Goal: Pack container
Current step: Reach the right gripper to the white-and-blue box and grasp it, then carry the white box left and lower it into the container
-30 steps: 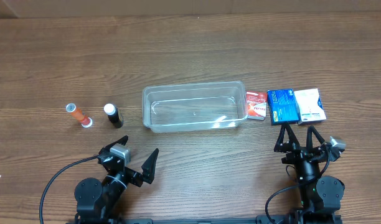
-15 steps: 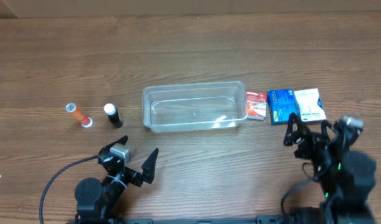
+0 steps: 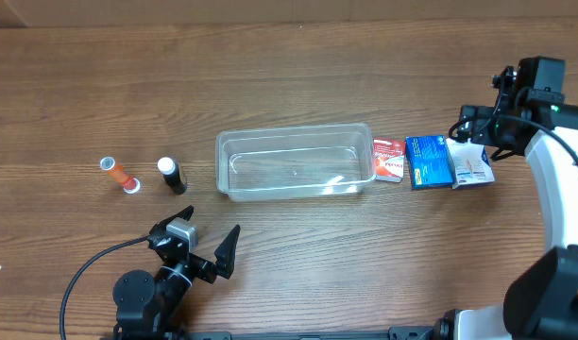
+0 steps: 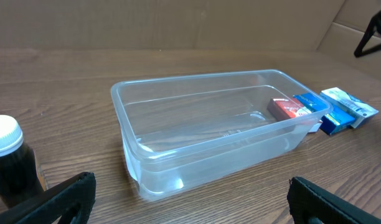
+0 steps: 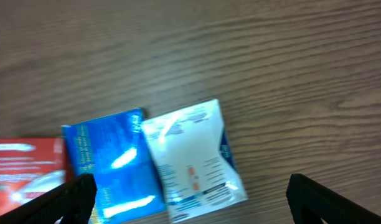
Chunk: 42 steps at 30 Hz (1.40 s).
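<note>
The clear container (image 3: 294, 130) stands empty at mid-table; it also shows in the left wrist view (image 4: 228, 155). To its right lie a red box (image 3: 389, 158), a blue box (image 3: 428, 161) and a white packet (image 3: 470, 162). My right gripper (image 3: 478, 128) is open and hovers just above and behind the white packet (image 5: 190, 152), with the blue box (image 5: 109, 165) and the red box (image 5: 25, 168) to its left. My left gripper (image 3: 202, 248) is open and empty in front of the container, its jaws wide above the wood (image 4: 190, 205).
An orange tube (image 3: 119, 175) and a black white-capped bottle (image 3: 172, 176) stand left of the container; the bottle shows in the left wrist view (image 4: 10, 162). The right arm's white link (image 3: 563, 189) runs along the right edge.
My right arm has swung from the table's near edge up and back to hover over the white packet. The left arm and all objects have not moved.
</note>
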Tool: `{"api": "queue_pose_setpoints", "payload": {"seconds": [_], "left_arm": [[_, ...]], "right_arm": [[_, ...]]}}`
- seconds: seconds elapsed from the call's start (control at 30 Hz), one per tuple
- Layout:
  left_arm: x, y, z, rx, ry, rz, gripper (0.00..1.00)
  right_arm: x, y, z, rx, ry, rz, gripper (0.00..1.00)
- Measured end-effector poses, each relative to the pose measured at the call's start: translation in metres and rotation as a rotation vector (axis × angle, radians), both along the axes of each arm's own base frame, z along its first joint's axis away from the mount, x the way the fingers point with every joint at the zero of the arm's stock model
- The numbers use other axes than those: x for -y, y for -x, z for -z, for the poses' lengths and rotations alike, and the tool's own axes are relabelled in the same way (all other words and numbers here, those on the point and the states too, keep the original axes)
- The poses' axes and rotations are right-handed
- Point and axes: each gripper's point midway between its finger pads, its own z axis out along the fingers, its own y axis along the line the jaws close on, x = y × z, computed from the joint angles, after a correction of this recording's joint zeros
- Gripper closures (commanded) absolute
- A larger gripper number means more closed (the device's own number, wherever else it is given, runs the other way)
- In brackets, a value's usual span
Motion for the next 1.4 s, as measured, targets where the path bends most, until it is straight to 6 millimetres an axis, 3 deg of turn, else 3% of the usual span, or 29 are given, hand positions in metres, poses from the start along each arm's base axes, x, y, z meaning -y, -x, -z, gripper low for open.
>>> {"api": "queue_pose_setpoints", "payload": {"seconds": [0.1,0.2,0.3,0.47,0.57,0.73,0.83,0.87,0.9,1.0,1.07,1.17,1.23,1.4], "left_arm": [[0.0,0.0,0.0,0.0,0.0,0.0,0.0],[0.0,0.0,0.0,0.0,0.0,0.0,0.0],[0.0,0.0,0.0,0.0,0.0,0.0,0.0],[0.0,0.0,0.0,0.0,0.0,0.0,0.0],[0.0,0.0,0.0,0.0,0.0,0.0,0.0],[0.0,0.0,0.0,0.0,0.0,0.0,0.0],[0.0,0.0,0.0,0.0,0.0,0.0,0.0],[0.0,0.0,0.0,0.0,0.0,0.0,0.0],[0.0,0.0,0.0,0.0,0.0,0.0,0.0],[0.0,0.0,0.0,0.0,0.0,0.0,0.0],[0.0,0.0,0.0,0.0,0.0,0.0,0.0],[0.0,0.0,0.0,0.0,0.0,0.0,0.0],[0.0,0.0,0.0,0.0,0.0,0.0,0.0],[0.0,0.0,0.0,0.0,0.0,0.0,0.0]], "right_arm": [[0.008,0.002,0.031,-0.095,0.01,-0.074,0.0],[0.002,0.014,0.08,-0.251,-0.038,-0.132,0.01],[0.003,0.017,0.094,-0.289,-0.037,-0.141,0.01],[0.004,0.013,0.113,-0.309,-0.049,-0.125,0.15],[0.003,0.01,0.114,-0.292,-0.081,-0.059,0.35],[0.006,0.013,0.106,-0.284,-0.126,0.106,0.41],[0.003,0.016,0.065,-0.243,-0.138,0.171,0.43],[-0.009,0.014,0.018,-0.16,-0.137,0.16,0.43],[-0.022,0.017,-0.006,-0.13,-0.141,0.135,0.43],[-0.119,0.032,-0.092,0.068,-0.204,-0.074,0.44],[-0.191,0.049,-0.116,0.124,-0.28,-0.206,0.42],[-0.259,0.058,-0.108,0.11,-0.321,-0.257,0.42],[-0.287,0.061,-0.074,0.046,-0.29,-0.224,0.42],[-0.287,0.035,0.001,-0.041,-0.145,-0.098,0.42]]}}
